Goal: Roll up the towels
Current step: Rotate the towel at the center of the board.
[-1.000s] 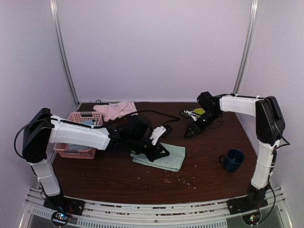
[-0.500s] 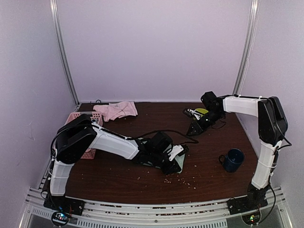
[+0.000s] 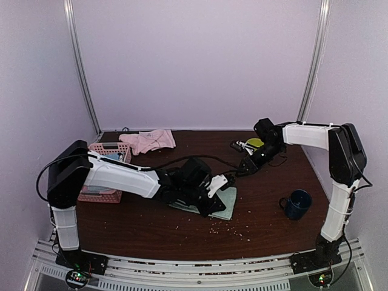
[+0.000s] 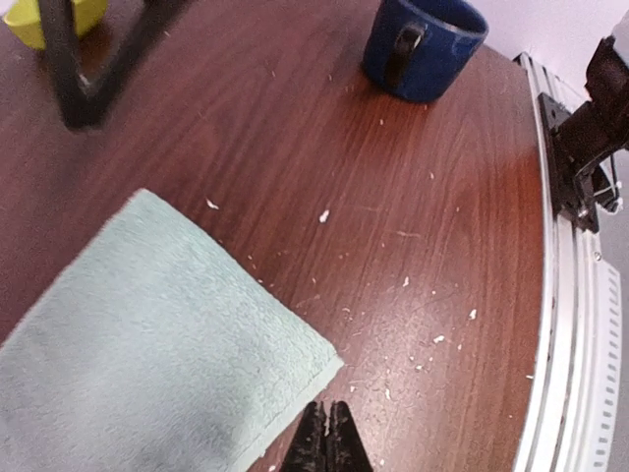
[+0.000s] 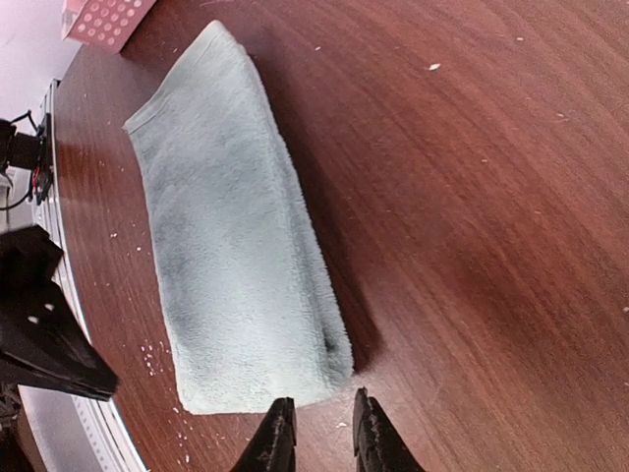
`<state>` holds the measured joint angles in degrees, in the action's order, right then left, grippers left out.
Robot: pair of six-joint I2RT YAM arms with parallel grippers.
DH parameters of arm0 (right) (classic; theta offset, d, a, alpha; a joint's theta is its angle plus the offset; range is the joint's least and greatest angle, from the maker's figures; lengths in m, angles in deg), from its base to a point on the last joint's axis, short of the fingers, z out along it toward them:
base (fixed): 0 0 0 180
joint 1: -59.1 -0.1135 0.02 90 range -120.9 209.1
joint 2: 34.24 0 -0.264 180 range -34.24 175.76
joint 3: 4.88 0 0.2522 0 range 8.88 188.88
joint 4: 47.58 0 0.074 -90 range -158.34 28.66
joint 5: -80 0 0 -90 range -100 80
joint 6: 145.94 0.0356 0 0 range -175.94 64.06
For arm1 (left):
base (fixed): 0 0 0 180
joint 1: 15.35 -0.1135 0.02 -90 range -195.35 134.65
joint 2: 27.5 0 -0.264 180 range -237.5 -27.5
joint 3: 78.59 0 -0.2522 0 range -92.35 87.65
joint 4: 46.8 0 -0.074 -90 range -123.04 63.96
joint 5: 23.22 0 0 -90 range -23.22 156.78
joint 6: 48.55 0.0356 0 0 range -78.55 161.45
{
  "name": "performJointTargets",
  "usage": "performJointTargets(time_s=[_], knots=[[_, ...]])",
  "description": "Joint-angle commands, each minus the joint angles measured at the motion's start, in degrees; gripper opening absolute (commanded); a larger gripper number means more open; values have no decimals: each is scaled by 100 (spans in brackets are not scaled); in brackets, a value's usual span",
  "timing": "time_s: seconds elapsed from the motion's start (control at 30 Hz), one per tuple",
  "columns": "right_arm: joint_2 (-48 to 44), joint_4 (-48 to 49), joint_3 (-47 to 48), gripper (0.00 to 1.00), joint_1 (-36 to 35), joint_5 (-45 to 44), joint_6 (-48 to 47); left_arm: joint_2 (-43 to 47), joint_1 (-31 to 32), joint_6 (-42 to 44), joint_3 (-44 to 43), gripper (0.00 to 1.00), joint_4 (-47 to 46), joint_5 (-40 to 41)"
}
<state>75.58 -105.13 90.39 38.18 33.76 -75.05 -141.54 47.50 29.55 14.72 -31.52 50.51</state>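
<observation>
The sage green towel [image 3: 226, 201] lies folded flat at the table's middle. In the left wrist view it [image 4: 147, 344] fills the lower left. In the right wrist view it [image 5: 236, 246] is a long folded strip. My left gripper [image 3: 213, 208] is shut and empty, its tips [image 4: 327, 435] above the wood just off the towel's near right corner. My right gripper [image 3: 245, 169] hovers beyond the towel's far end, jaws a little apart and empty [image 5: 316, 435]. The pale pink towel [image 3: 150, 140] lies crumpled at the back left.
A pink basket [image 3: 102, 180] stands at the left edge, behind my left arm. A dark blue mug [image 3: 297, 204] sits at the right front and shows in the left wrist view [image 4: 423, 44]. A yellow object [image 3: 254, 143] lies behind my right gripper. Crumbs dot the wood.
My left arm swept forward and right over the green towel, then drew back a little; the towel lies about as before. My right arm has barely moved.
</observation>
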Motion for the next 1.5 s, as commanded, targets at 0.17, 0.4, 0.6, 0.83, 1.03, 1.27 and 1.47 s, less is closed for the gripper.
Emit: performJointTargets(time_s=[0.17,0.4,0.6,0.83,1.03,1.27,1.47], knots=[[324,-29,-96,20,-534,-74,-180,922,-226,-658,952,0,267,1304],[515,321,-433,18,-535,-586,-73,1211,-522,-1380,1866,0,-291,1768],[563,354,-733,17,-597,-649,-84,1074,-768,-1504,1994,0,-388,1735],[263,247,-1242,18,-776,-67,-97,853,-1400,-1246,2066,0,-794,1547],[47,-527,-1261,25,-1018,777,-857,216,-1858,-620,1394,0,-1092,1105],[-113,-1797,-744,30,-906,1712,-1998,625,-1921,-499,1192,0,-751,1516],[-160,-566,-295,26,-693,698,-616,1747,-1905,-529,1885,21,-459,1440]])
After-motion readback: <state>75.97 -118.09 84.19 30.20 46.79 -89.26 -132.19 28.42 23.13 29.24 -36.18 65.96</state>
